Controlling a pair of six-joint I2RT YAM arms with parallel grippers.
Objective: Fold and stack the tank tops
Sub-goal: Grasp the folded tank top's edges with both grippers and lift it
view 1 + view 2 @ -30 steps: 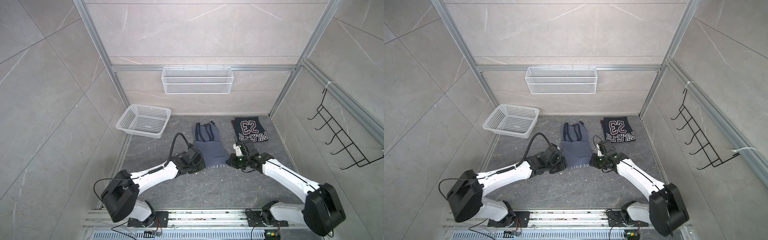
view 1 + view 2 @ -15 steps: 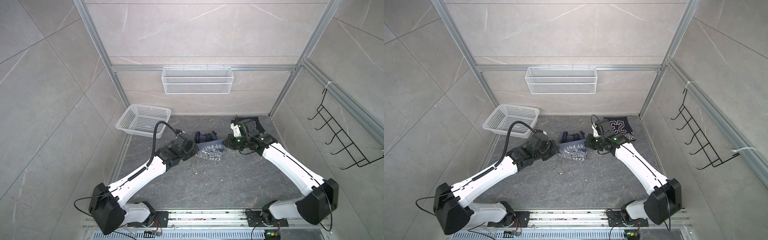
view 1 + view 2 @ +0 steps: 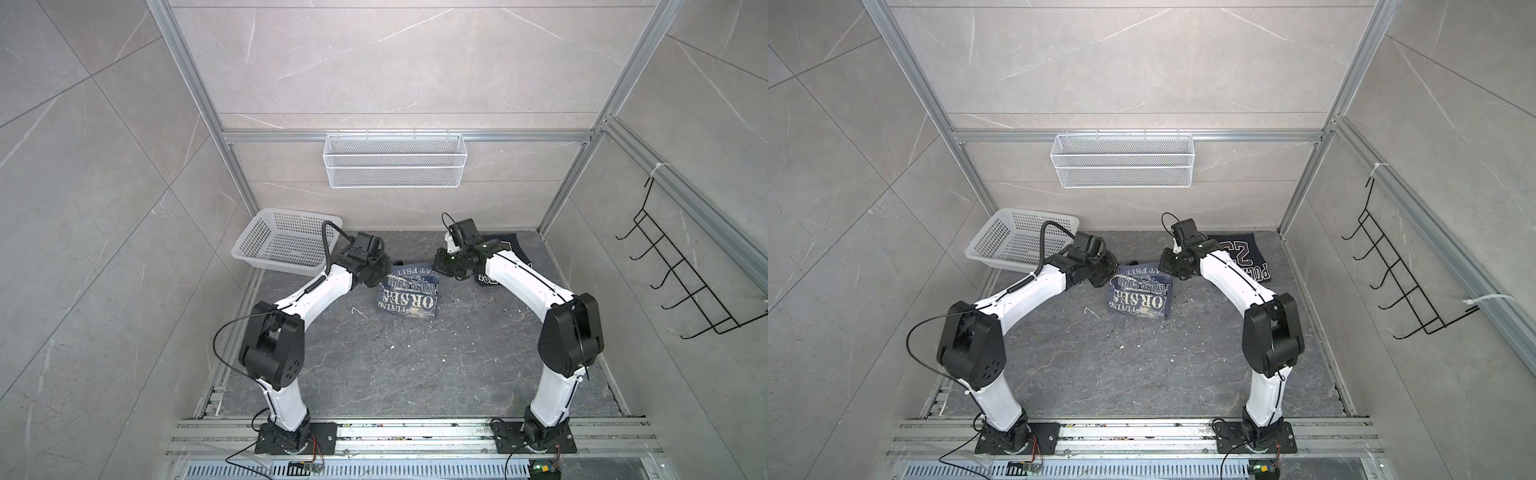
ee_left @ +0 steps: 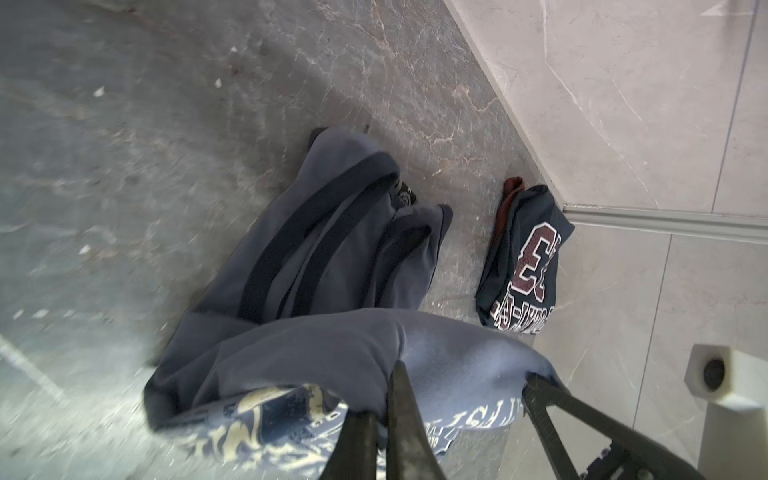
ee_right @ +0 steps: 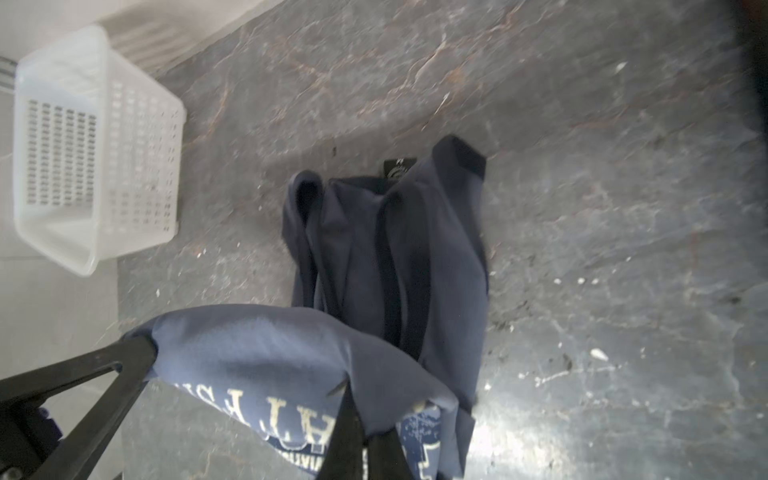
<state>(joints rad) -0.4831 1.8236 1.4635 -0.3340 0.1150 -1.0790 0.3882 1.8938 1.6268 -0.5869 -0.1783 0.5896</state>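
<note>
The grey marbled bench [image 3: 415, 357] carries both tops. The slate blue-grey tank top [image 3: 409, 297] sits left of the navy tank top [image 3: 1246, 253] in both top views. The two are near each other but apart, and the left wrist view shows bare bench between them. The navy tank top lies folded. The slate one is mid-fold, its long axis running alongside the navy top, from the robot toward the back wall. Its hem edge is raised with the print facing up. The left gripper [image 3: 383, 277] pinches the far corner and the right gripper [image 3: 441, 271] the corner nearer the navy top, both pairs of fingers clamped tight on cloth. The straps [image 5: 392, 257] lie flat beyond the fingers, so the hem probably has to travel farther along that axis. The right arm is nearer the navy top.
</note>
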